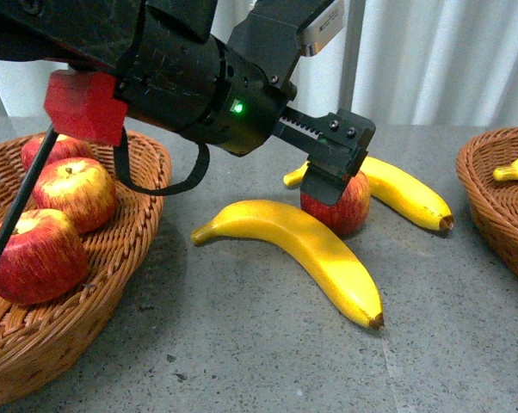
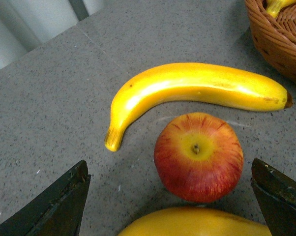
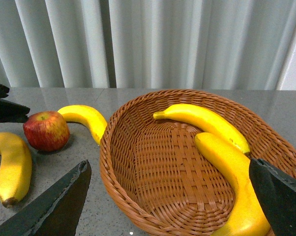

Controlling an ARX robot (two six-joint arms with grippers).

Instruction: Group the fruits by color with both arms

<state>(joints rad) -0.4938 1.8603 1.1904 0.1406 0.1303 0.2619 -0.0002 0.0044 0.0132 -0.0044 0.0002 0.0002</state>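
Between two bananas point(image 2: 197, 91) sits the loose apple point(image 2: 198, 157), glossy, hard, likely light and prone to roll, so the left gripper point(image 2: 168, 164), spread wide and empty above it, should pinch its broad middle.

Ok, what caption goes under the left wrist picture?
Open left gripper facing a red apple between two bananas.

Grey speckled tabletop point(image 1: 242, 344), faint sheen under soft, even light. White pleated curtain point(image 1: 448, 60) across back, down to tabletop's far edge. Grey upright post point(image 1: 354, 52) before curtain.
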